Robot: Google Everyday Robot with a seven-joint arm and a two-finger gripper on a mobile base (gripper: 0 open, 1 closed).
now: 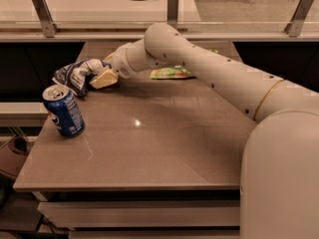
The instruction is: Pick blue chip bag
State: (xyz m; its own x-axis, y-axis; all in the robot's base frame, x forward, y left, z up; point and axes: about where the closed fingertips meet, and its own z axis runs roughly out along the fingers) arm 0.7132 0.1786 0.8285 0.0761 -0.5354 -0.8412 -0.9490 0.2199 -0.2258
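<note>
One outstretched gripper (95,76) on blue chip bag (72,74)

My gripper (97,76) is at the table's (149,153) far left, pressed up to the blue chip bag (73,75). Its body covers the bag's right end. Can't tell if the bag is resting on the table or lifted. The green snack bag (171,73) is partly hidden behind my arm (214,71). The arm's base is cut off at the right and bottom edges. The print on the soda can (63,111) is too small to read.
</note>
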